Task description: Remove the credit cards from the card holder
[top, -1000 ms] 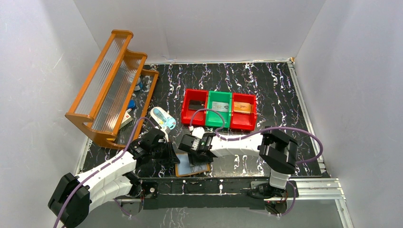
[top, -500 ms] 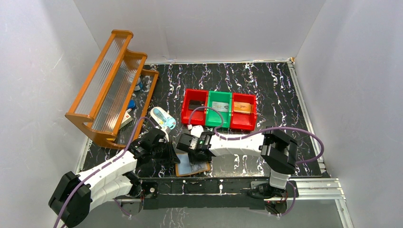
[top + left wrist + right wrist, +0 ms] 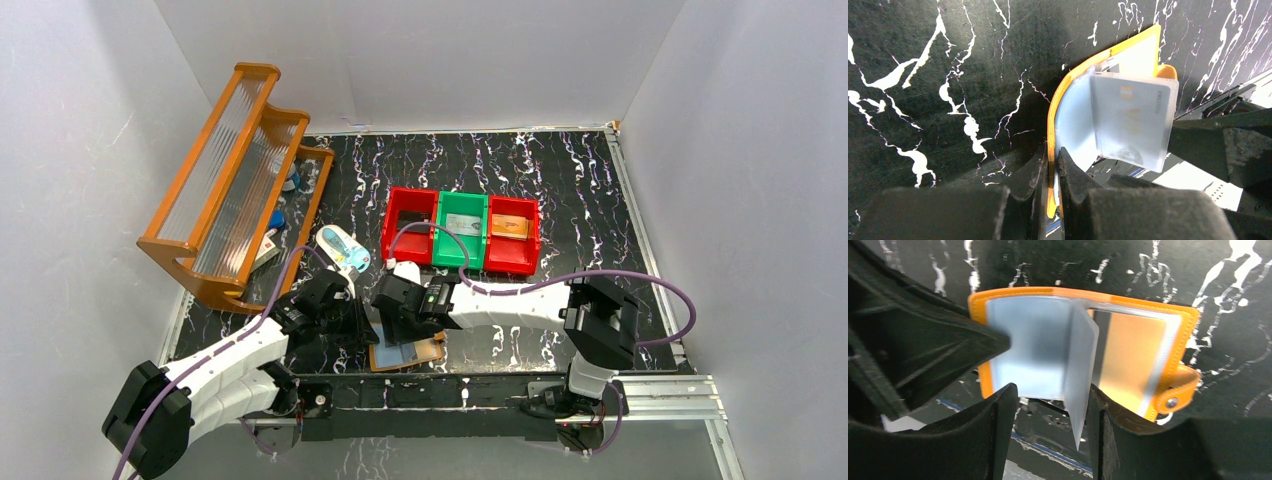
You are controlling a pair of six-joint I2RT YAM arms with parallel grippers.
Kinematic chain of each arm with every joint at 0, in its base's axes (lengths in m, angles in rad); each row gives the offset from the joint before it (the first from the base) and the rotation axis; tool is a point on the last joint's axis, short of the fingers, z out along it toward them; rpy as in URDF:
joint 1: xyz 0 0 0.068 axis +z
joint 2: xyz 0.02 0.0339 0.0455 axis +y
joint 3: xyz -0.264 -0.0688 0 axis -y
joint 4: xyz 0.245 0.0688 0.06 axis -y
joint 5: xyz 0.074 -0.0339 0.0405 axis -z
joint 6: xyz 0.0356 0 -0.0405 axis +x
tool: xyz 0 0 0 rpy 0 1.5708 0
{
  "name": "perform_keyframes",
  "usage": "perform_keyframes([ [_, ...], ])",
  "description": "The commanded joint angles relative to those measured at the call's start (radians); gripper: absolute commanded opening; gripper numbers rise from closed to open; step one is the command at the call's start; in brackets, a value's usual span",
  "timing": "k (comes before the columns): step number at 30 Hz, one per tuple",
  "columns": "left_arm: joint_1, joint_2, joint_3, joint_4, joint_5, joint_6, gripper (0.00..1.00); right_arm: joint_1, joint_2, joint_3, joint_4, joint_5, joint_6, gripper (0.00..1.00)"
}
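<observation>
Pinching the orange card holder (image 3: pixel 407 355) with the left gripper (image 3: pixel 1052 155) while the right gripper (image 3: pixel 1050 391) straddles a plastic sleeve page

So the holder's lying open and flat on the black marbled table (image 3: pixel 580 180), right at the near edge between the two arms and well in front of the red and green bins (image 3: pixel 437 235). Left jaws are clamped tight on the holder's orange rim, and you can see that edge bowing up a bit in the left wrist view. The pale blue-grey, shiny plastic sleeve page is standing up on edge out of the holder's middle, roughly at the fold. Right jaws are spread wide, one finger on each side of that page, with a clear gap on one side, so it's not actually squeezing it. Can't tell if the other finger touches. The holder's snap tab (image 3: pixel 1175 397) sticks out on the far side from the left gripper.
</observation>
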Motion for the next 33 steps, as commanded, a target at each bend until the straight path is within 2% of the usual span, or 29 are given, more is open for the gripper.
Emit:
perform_keyframes([
  [1, -0.002, -0.005, 0.015, -0.011, 0.003, 0.010, 0.01, 0.007, -0.032, -0.016, 0.114, -0.058, -0.025, 0.61],
  [5, -0.002, -0.010, 0.015, -0.015, -0.004, 0.004, 0.06, 0.003, -0.030, -0.039, 0.207, -0.118, -0.032, 0.60],
  [12, -0.003, -0.079, 0.038, -0.096, -0.102, -0.039, 0.37, -0.028, -0.059, -0.142, 0.386, -0.229, 0.005, 0.61],
  [18, -0.002, -0.155, 0.058, -0.186, -0.216, -0.093, 0.51, -0.068, -0.152, -0.236, 0.423, -0.200, 0.046, 0.59],
  [22, -0.002, -0.172, 0.072, -0.199, -0.222, -0.103, 0.55, -0.107, -0.208, -0.310, 0.461, -0.199, 0.070, 0.58],
  [28, -0.002, -0.165, 0.114, -0.203, -0.204, -0.071, 0.58, -0.162, -0.240, -0.416, 0.605, -0.294, 0.101, 0.56],
  [33, -0.002, -0.124, 0.119, -0.109, -0.060, -0.004, 0.50, -0.166, -0.209, -0.432, 0.650, -0.333, 0.114, 0.55],
])
